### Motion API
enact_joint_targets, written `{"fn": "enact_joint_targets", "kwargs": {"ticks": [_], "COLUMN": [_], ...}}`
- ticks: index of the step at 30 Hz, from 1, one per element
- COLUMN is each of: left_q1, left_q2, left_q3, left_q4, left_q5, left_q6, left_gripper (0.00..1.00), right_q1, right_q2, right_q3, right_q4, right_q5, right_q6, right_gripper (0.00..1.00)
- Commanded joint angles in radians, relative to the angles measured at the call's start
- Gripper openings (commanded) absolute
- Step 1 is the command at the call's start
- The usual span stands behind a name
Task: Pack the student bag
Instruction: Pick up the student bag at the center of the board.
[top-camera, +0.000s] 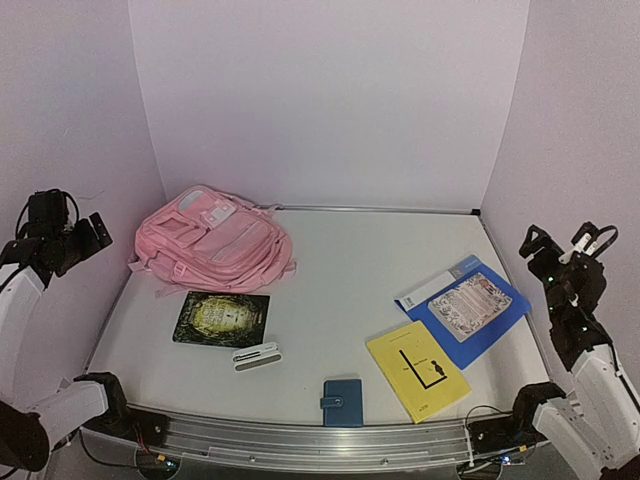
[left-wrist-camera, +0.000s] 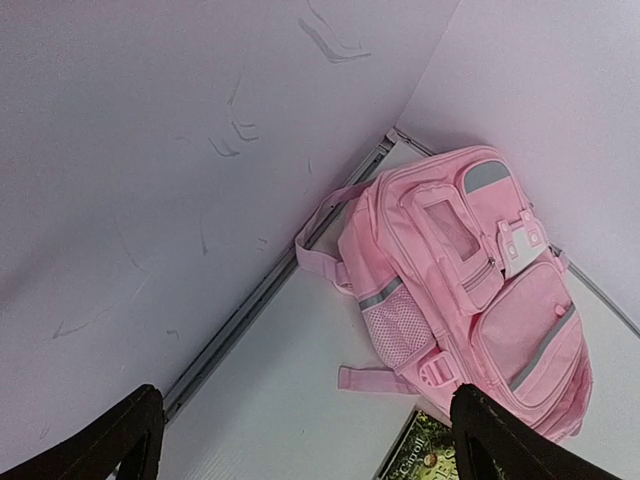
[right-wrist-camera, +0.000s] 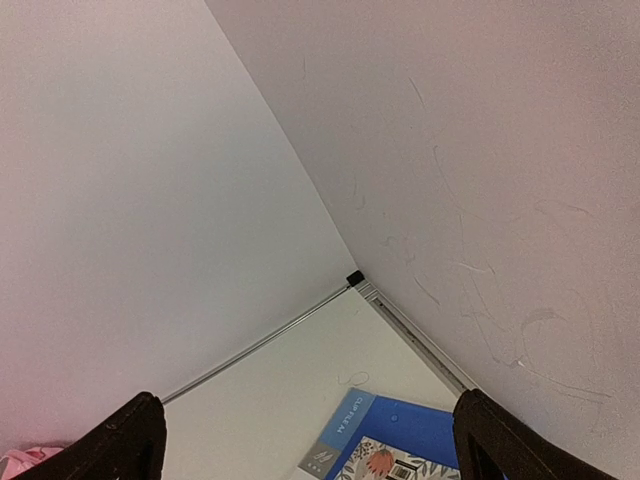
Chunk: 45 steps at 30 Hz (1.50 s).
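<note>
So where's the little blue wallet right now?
In the top view, the blue wallet lies centrally at the near edge of the table, just left of the yellow book.

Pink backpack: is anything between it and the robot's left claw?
Nothing visible. The left gripper hangs open left of the student bag, only bare table between. The dark book lies on the bag's near side, off that path.
</note>
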Motion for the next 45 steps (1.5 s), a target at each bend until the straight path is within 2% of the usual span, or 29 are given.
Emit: {"fn": "enact_joint_targets", "kwargs": {"ticks": [1, 5, 9, 12, 17, 20, 22, 26, 29, 33, 45], "left_q1": [0.003, 0.003, 0.0, -0.018, -0.146, -0.212, -0.262, -0.412, -0.517, -0.619, -0.711], "left_q2": [0.015, 0.066, 0.116, 0.182, 0.345, 0.412, 0.465, 0.632, 0.769, 0.928, 1.234], "left_q3": [0.015, 0.033, 0.056, 0.082, 0.2, 0.244, 0.265, 0.352, 0.442, 0.534, 0.712], "left_q4": [0.002, -0.011, -0.01, 0.005, -0.004, 0.043, 0.093, 0.123, 0.1, 0.096, 0.085], "left_q5": [-0.029, -0.01, 0.076, 0.147, 0.156, 0.262, 0.335, 0.349, 0.286, 0.117, -0.219], "left_q6": [-0.018, 0.006, 0.073, 0.089, 0.093, 0.073, 0.068, 0.126, 0.19, 0.295, 0.442], "left_gripper": [1.0, 1.0, 1.0, 1.0, 1.0, 1.0, 1.0, 1.0, 1.0, 1.0, 1.0], "right_q1": [0.004, 0.004, 0.004, 0.004, 0.004, 0.041, 0.072, 0.146, 0.202, 0.244, 0.247], "right_q2": [-0.005, 0.013, 0.052, 0.106, 0.192, 0.222, 0.238, 0.258, 0.271, 0.277, 0.227], "right_q3": [0.038, 0.063, 0.119, 0.177, 0.232, 0.236, 0.237, 0.236, 0.233, 0.217, 0.192], "right_q4": [0.013, -0.007, -0.054, -0.098, -0.139, -0.135, -0.136, -0.138, -0.136, -0.137, -0.154], "right_q5": [-0.02, -0.033, -0.094, -0.201, -0.35, -0.402, -0.403, -0.364, -0.346, -0.332, -0.328], "right_q6": [0.007, 0.0, -0.015, -0.018, 0.043, 0.097, 0.117, 0.124, 0.133, 0.139, 0.102], "right_gripper": [0.99, 0.99, 0.99, 0.91, 0.83, 0.82, 0.81, 0.8, 0.8, 0.8, 0.83]}}
